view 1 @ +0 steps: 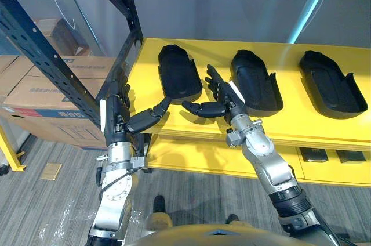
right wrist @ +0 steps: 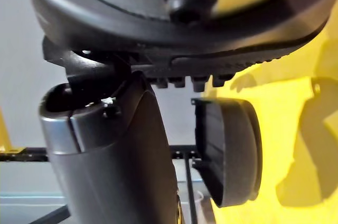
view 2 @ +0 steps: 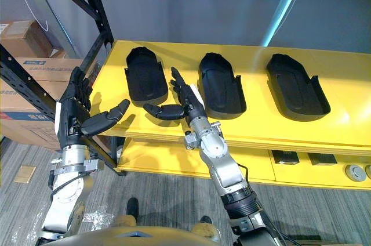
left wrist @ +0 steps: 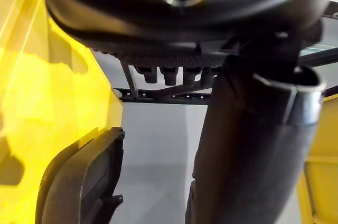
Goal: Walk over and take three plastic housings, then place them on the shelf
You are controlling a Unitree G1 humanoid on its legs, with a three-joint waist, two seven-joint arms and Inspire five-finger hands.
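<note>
Black plastic, matt and smooth, makes up all three housings, which lie in a row on the yellow shelf (view 1: 324,127), well apart from one another. Each is a shallow elongated shell, rounded at the far end, with raised walls and a stepped notch partway along the side.

Left housing (view 1: 179,73): flat on the shelf, open side up. The right hand (view 1: 225,102) stands just beside its near right corner, between it and the middle housing (view 1: 255,80). Its fingers (view 1: 212,78) are straight and spread, pointing away from the robot, and the thumb is stretched sideways towards the left hand. It holds nothing. Whether the fingertips touch the left housing's edge cannot be told. The right wrist view shows a housing's rounded end past the fingertips, clear of them.

Right housing (view 1: 331,83): near the shelf's right end, well apart from both hands.

Left hand (view 1: 116,115): raised at the shelf's left front corner, fingers straight and pointing away from the robot, thumb extended towards the right hand. It holds nothing. The left housing lies beyond its thumb, apart from it.

Surroundings: a black perforated steel rack upright (view 1: 124,49) meets the shelf's left end. Brown cardboard boxes (view 1: 46,101) sit left of it, on grey carpet floor (view 1: 58,199).
</note>
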